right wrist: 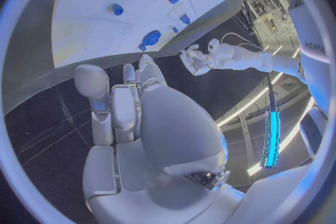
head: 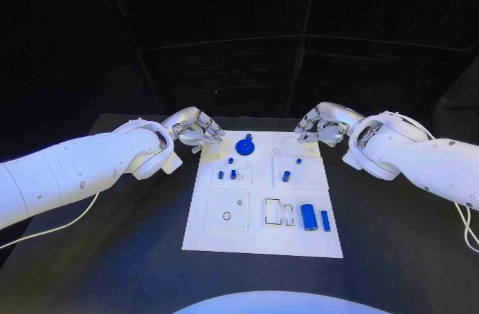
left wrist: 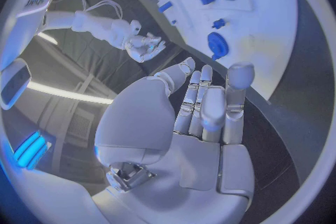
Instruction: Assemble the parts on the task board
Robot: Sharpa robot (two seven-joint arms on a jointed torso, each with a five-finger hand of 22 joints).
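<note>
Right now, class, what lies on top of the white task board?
On the task board lie small blue parts: a round disc, a cylinder, a thin bar and short pegs. Neither hand covers it.

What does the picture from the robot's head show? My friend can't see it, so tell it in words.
A white task board lies in the middle of a black table with small blue parts on it. The robot's left hand and right hand hover at the board's far corners, one at each side, holding nothing.
</note>
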